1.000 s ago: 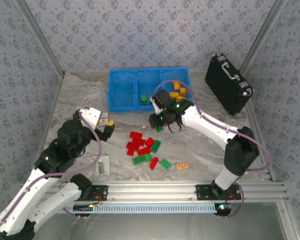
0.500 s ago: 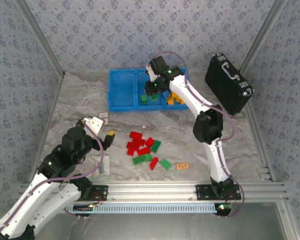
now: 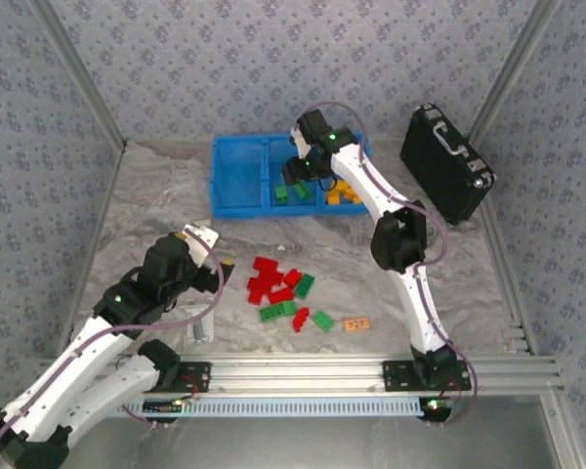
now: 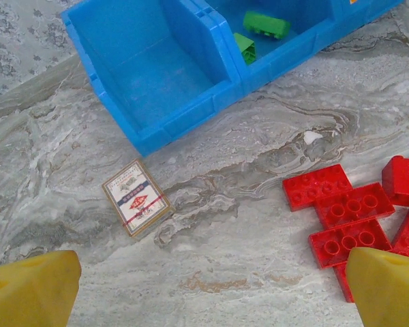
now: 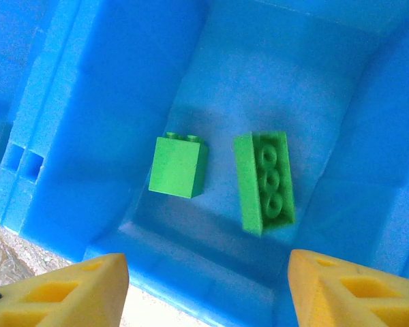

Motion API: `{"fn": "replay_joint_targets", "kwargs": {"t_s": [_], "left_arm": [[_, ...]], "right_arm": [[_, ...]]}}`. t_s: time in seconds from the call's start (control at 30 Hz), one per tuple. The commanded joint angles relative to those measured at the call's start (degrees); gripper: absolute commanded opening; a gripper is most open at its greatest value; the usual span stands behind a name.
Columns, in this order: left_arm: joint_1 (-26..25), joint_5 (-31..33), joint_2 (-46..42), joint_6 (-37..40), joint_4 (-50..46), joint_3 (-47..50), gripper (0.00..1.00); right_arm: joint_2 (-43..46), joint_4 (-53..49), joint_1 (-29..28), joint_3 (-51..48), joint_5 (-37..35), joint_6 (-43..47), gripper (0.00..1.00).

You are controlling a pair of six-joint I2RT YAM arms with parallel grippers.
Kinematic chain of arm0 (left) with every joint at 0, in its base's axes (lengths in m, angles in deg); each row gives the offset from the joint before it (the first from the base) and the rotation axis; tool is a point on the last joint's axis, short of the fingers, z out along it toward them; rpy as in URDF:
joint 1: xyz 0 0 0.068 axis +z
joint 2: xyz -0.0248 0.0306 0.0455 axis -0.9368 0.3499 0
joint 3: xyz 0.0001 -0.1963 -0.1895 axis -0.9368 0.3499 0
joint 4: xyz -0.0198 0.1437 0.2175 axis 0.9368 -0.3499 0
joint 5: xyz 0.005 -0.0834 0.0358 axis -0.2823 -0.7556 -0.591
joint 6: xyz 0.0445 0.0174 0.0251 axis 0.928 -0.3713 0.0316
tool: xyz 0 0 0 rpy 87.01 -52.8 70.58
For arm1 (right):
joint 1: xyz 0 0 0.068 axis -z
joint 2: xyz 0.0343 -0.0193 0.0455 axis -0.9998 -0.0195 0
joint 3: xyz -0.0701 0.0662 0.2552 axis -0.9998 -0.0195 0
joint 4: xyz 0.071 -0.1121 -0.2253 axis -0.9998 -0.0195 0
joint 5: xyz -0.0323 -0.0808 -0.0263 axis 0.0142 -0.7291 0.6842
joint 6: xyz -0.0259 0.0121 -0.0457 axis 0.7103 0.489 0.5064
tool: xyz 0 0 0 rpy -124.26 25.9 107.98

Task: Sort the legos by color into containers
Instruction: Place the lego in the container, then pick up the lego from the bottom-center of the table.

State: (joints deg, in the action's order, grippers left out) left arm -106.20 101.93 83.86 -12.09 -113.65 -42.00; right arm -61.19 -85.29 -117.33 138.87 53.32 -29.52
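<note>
The right pincer (image 5: 204, 293) has its fingers apart, with two green legos (image 5: 179, 165) right below it in the middle box (image 5: 279, 75) of the blue tray (image 3: 239, 186), and the left pincer (image 4: 210, 289) is wide apart too.

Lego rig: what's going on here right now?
Two arms are sorting bricks by color into a blue tray. The right gripper hangs open over the middle compartment, where two green bricks lie; nothing is between its fingers. Orange-yellow bricks sit in the right compartment. The left gripper is open and holding nothing, well above the table beside the red bricks. The reds and a few more green ones are loose on the table, not yet sorted.
</note>
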Motion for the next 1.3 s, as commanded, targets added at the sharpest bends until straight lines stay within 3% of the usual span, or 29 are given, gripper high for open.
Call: {"fn": "replay_joint_targets", "kwargs": {"t_s": [0.0, 0.17, 0.47, 0.7, 0.87, 1.27], "left_arm": [[0.4, -0.6, -0.2, -0.1, -0.4, -2.2, 1.0], [0.4, -0.6, -0.9, -0.7, -1.0, -2.2, 1.0], [0.4, -1.4, -1.5, -0.8, -0.7, -1.5, 1.0], [0.4, -2.9, -0.1, -1.4, -0.1, -1.9, 1.0], [0.4, -3.8, 0.3, -1.8, 0.0, -1.7, 1.0], [0.4, -4.3, -1.1, -2.4, -0.1, -1.1, 1.0]], "right_arm": [[6.4, 0.4, -1.1, -4.1, -0.8, 1.8, 0.65], [18.2, 5.3, -4.9, -22.6, -2.1, 1.8, 0.66], [38.5, 16.9, -13.1, -58.3, -3.0, -2.5, 0.76], [45.4, 20.4, -17.6, -71.6, -5.2, -12.7, 0.77], [48.4, 24.1, -21.6, -79.4, -5.5, -18.3, 0.84], [61.2, 20.9, -32.7, -90.2, -13.9, -23.2, 0.86]]}}
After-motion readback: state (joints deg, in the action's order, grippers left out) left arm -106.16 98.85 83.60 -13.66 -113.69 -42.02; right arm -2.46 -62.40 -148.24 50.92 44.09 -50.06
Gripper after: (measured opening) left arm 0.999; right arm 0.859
